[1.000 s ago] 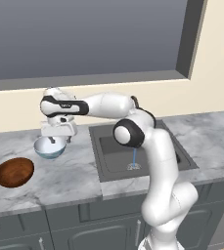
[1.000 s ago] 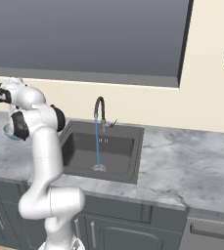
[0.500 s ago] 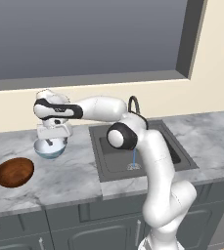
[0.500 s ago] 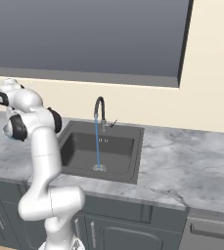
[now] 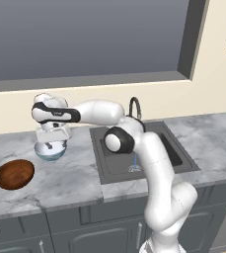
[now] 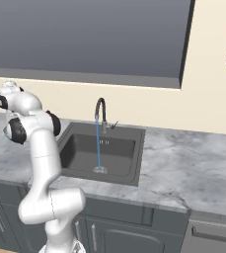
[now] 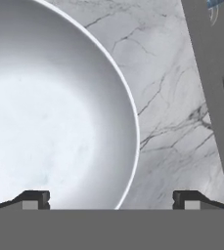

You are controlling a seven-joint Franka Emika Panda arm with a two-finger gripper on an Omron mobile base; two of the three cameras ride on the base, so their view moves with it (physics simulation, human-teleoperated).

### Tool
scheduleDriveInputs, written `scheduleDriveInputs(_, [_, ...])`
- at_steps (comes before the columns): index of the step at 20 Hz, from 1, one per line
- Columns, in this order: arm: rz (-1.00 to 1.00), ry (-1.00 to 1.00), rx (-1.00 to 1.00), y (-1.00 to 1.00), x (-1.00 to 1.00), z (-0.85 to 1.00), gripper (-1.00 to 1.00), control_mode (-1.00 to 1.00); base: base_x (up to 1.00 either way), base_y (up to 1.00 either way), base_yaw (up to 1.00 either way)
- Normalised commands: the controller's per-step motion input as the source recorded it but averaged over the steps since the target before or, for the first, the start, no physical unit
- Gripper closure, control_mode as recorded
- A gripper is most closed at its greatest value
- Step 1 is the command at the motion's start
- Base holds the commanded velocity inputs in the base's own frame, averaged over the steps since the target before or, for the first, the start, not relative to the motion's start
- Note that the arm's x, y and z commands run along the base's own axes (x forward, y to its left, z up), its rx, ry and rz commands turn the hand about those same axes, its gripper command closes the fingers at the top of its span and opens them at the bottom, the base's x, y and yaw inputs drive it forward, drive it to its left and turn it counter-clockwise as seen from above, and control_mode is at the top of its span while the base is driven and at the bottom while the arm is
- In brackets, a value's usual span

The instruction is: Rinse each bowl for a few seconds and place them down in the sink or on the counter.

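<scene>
The tabletop [image 5: 75,180], pale marbled stone, runs the full width of the scene over dark cabinet fronts. Set into it to the right of the arm's working area is the sink [image 5: 115,165], a dark recessed basin; water falls in a thin stream from the faucet [image 6: 100,111] to the drain.

The brown bowl [image 5: 14,174] sits on the tabletop at the far left, well apart from the sink and untouched.

The pale bowl [image 5: 50,149] stands upright on the tabletop between the brown bowl and the sink, directly beneath the gripper [image 5: 51,140]. In the hand view its right-hand rim [image 7: 128,105] runs up between the two fingertips: one fingertip [image 7: 33,199] lies over the bowl's inside, the other over bare stone outside the wall.

The gripper's jaws stand wide apart and hold nothing.

Assessment: the rim straddle is the governing relation. A straight descent should place one finger inside and one outside the wall, permitting a rim pinch. The sink lies to the robot's right of the bowl, so the carry would run that way toward the stream. Neither bowl appears rinsed yet.
</scene>
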Motion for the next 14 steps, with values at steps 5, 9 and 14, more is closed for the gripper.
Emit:
scheduleDriveInputs(5, [0.01, -0.03, 0.0, -0.01, 0.0, -0.19, -1.0, -1.0, 0.0, 0.0, 0.0])
scheduleDriveInputs(9, [0.0, -0.05, 0.0, -0.03, 0.0, -0.15, -1.0, -1.0, 0.0, 0.0, 0.0])
scheduleDriveInputs(14, [0.0, -0.04, 0.0, -0.03, 0.0, -0.07, -1.0, -1.0, 0.0, 0.0, 0.0])
